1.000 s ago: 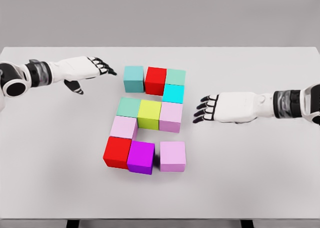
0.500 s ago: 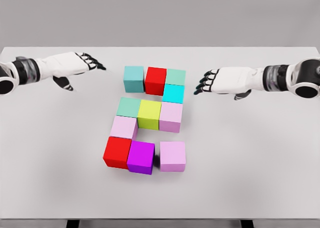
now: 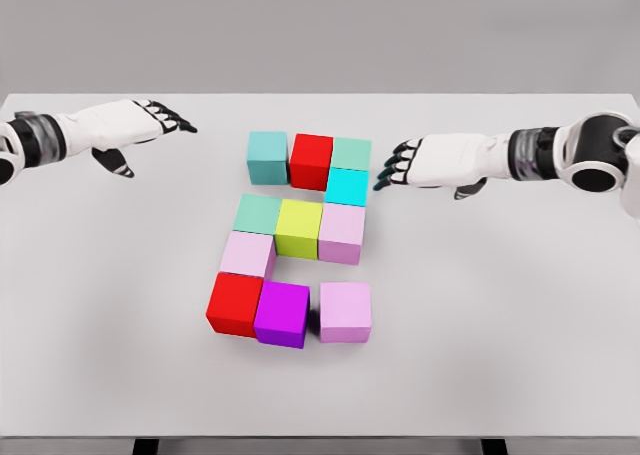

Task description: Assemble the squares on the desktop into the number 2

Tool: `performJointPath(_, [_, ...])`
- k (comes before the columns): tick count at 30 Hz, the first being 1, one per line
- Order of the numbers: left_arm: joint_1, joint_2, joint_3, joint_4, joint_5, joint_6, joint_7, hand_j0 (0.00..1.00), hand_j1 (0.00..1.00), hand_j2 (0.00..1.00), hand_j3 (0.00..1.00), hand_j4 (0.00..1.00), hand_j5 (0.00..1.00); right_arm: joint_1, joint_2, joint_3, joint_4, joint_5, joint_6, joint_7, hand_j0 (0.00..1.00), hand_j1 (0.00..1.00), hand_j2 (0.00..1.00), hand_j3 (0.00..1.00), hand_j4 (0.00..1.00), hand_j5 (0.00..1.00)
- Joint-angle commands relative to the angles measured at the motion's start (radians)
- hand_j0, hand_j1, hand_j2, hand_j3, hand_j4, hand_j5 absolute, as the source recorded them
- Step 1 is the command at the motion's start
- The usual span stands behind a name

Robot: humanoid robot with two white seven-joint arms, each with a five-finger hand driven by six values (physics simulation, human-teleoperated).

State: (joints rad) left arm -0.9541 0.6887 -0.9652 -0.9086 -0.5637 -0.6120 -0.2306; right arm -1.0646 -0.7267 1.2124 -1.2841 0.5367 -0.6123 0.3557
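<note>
Squares (image 3: 300, 235) form an upright 2, long axis running away from the robot; right hand (image 3: 425, 162) fingers spread.

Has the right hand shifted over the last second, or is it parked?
Yes. The right hand has moved away from the table's near edge and leftward; its fingertips now sit just right of the cyan cube, apparently not touching.

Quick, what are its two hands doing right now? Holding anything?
Left hand: open, holding nothing.
Right hand: open, holding nothing, fingertips near the cyan cube.
</note>
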Motion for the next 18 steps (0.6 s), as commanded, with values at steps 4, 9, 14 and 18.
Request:
performJointPath(4, [0.000,-0.003,0.002,0.001,0.002,0.001,0.001,1.00,1.00,1.00,1.00,1.00,1.00,0.000,0.013,-0.004,0.000,-0.004,0.001,0.005,1.00,1.00,1.00,1.00,1.00,1.00])
performJointPath(9, [0.000,-0.003,0.000,0.001,0.001,0.001,0.001,1.00,1.00,1.00,1.00,1.00,1.00,0.000,0.024,-0.005,0.003,-0.004,0.001,0.019,1.00,1.00,1.00,1.00,1.00,1.00])
performJointPath(14, [0.000,-0.003,0.000,0.001,0.002,0.001,0.001,1.00,1.00,1.00,1.00,1.00,1.00,0.000,0.029,-0.005,0.003,-0.004,0.001,0.019,1.00,1.00,1.00,1.00,1.00,1.00])
performJointPath(18, [0.000,-0.003,0.000,0.001,0.002,0.001,0.001,1.00,1.00,1.00,1.00,1.00,1.00,0.000,0.029,-0.005,0.005,-0.004,0.001,0.019,1.00,1.00,1.00,1.00,1.00,1.00])
